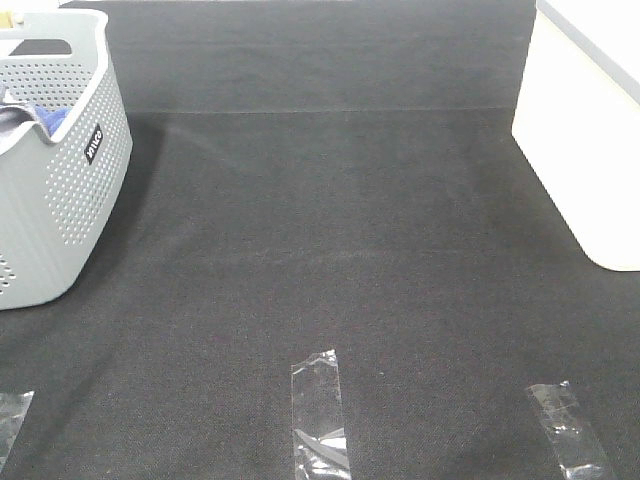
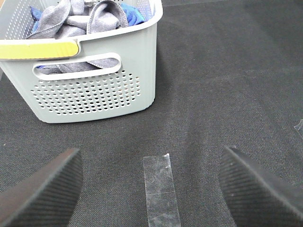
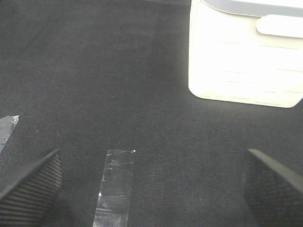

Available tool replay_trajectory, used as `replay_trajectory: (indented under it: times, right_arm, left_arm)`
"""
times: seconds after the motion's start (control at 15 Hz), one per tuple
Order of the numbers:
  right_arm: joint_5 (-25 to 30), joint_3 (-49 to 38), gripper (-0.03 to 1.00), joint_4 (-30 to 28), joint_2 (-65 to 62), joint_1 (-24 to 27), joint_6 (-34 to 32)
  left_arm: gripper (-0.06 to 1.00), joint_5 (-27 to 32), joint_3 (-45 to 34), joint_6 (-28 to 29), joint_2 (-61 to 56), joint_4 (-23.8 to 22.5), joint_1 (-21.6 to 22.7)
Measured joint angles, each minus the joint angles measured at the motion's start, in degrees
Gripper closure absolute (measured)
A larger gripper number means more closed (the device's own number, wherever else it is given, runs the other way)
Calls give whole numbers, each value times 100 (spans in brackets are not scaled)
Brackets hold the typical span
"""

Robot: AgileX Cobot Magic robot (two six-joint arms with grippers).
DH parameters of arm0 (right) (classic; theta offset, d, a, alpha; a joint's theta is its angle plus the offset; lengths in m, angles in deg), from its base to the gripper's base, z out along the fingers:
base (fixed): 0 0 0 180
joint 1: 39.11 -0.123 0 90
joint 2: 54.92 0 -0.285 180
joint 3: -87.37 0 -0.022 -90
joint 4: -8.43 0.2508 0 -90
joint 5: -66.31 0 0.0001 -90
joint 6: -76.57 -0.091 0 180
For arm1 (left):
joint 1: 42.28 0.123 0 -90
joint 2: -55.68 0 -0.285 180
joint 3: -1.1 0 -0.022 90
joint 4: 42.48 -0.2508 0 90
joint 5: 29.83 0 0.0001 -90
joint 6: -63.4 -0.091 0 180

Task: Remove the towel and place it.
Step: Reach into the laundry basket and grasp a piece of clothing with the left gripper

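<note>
Towel point(image 2: 71, 21): slate-grey, bunched inside the basket point(image 2: 85, 94). Its folds are heaped above the rim, and one hemmed loop shows through the handle slot. A blue cloth point(image 2: 135, 14) lies tangled against it on the far side, so a careless pinch would likely lift both. The basket stands upright at the left edge of the tabletop point(image 1: 330, 220) and its walls are high. I judge the towel must come straight up over the rim before any sideways travel.

My left tool point(image 2: 150, 172) hovers over the tabletop short of the basket, jaws spread wide, nothing between them. A tape strip point(image 2: 161, 189) lies flat under the gap. My right tool point(image 3: 152, 175) is likewise wide apart and empty over a second tape strip point(image 3: 116, 184), facing the white bin point(image 3: 241, 61) at the right edge.

Room: basket and bin sit well apart. The dark mat between them carries only tape, so there is nothing to snag. The tight spots are the basket rim and its yellow strip point(image 2: 38, 48), nearest my left tool. By my reading, the lift is not yet begun.
</note>
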Motion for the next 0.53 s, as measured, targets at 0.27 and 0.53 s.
replay_trajectory:
  times: [0.27, 0.53]
  right_arm:
    - [0, 0, 1, 0, 0, 0, 0]
    - [0, 0, 1, 0, 0, 0, 0]
  left_arm:
    - [19, 0, 0, 0, 0, 0, 0]
    - [19, 0, 0, 0, 0, 0, 0]
